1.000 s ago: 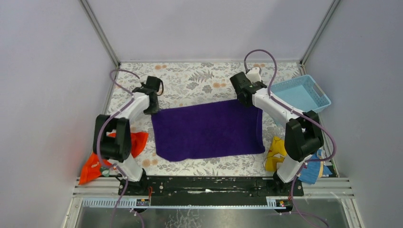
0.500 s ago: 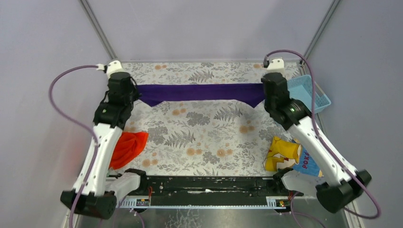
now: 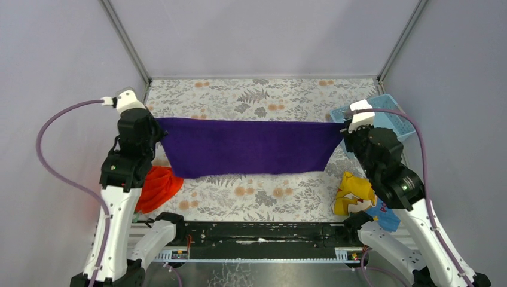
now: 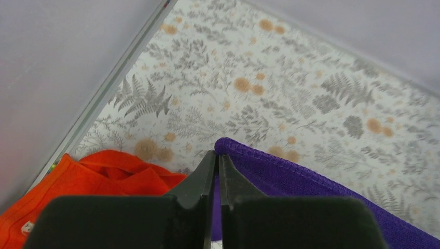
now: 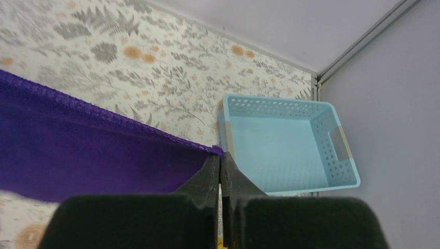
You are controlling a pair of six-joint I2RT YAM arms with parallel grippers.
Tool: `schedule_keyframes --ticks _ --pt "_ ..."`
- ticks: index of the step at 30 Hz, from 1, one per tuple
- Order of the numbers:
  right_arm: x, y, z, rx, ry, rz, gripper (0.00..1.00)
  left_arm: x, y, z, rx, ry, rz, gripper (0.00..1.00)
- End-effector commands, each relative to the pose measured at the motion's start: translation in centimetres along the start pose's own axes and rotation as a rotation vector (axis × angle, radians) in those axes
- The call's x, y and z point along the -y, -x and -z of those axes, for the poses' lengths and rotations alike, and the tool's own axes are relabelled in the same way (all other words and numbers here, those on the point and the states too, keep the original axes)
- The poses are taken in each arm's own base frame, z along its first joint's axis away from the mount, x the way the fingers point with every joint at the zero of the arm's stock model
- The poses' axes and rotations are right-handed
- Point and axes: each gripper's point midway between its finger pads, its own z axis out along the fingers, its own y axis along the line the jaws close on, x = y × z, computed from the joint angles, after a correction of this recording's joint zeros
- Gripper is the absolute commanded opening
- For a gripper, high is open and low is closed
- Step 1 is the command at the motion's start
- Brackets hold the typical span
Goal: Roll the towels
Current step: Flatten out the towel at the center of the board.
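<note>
At the left edge of the flowered table (image 3: 263, 92), the orange-red towel (image 3: 158, 185) lies crumpled beside the left arm. Above it, the left gripper (image 4: 218, 155) has its jaws pressed together on one top corner of the purple towel (image 3: 248, 146). That towel hangs spread wide in the air between the two arms, its top edge pulled straight and its lower edge loose. The right gripper (image 5: 220, 158) has its jaws clamped on the other top corner. Just beyond it, a light blue basket (image 5: 270, 107) sits at the table's right edge. A yellow-and-blue printed cloth (image 3: 357, 194) lies nearer the arm bases.
</note>
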Motion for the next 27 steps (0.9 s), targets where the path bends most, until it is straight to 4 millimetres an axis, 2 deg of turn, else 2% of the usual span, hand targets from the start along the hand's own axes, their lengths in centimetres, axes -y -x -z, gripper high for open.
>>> schedule_keyframes --ticks 1,4,5,6,8,10,11,12,15,19,23,27 --pt "-0.7 -3.0 -3.3 -0.088 -0.016 0.119 0.00 -1.0 -4.2 -4.3 -0.120 0.109 -0.090 0.00" --pt "-2.1 -6.0 -6.6 -0.159 -0.006 0.201 0.00 -0.5 -8.3 -8.3 -0.233 0.136 -0.148 0.00" --pt "-2.8 -7.9 -8.3 -0.196 0.000 0.234 0.00 -0.3 -9.5 -9.6 -0.265 0.146 -0.167 0.00" --pt "-3.2 -8.9 -9.7 -0.206 -0.001 0.252 0.00 -0.2 -10.7 -11.1 -0.300 0.160 -0.183 0.00" --pt "-3.5 -11.2 -12.6 -0.234 -0.002 0.270 0.00 0.4 -12.8 -13.7 -0.366 0.181 -0.211 0.00" --pt "-3.2 -12.9 -15.3 -0.263 -0.024 0.262 0.00 1.1 -15.0 -16.8 -0.440 0.199 -0.245 0.00" --pt "-3.0 -13.7 -16.7 -0.278 -0.038 0.268 0.00 1.6 -15.1 -17.8 -0.444 0.198 -0.249 0.00" --pt "-2.7 -14.3 -17.9 -0.288 -0.055 0.276 0.00 1.9 -16.4 -19.4 -0.482 0.205 -0.270 0.00" --pt "-1.9 -16.1 -21.3 -0.323 -0.079 0.323 0.00 3.4 -17.3 -22.8 -0.501 0.189 -0.278 0.00" --pt "-1.2 -17.3 -24.8 -0.306 -0.089 0.359 0.00 4.7 -18.5 -26.6 -0.516 0.169 -0.299 0.00" --pt "-1.0 -18.6 -27.4 -0.312 -0.057 0.402 0.00 4.8 -20.1 -28.8 -0.552 0.164 -0.307 0.00" --pt "0.0 -19.1 -28.8 -0.305 -0.068 0.430 0.00 5.1 -20.5 -29.9 -0.552 0.143 -0.289 0.00"
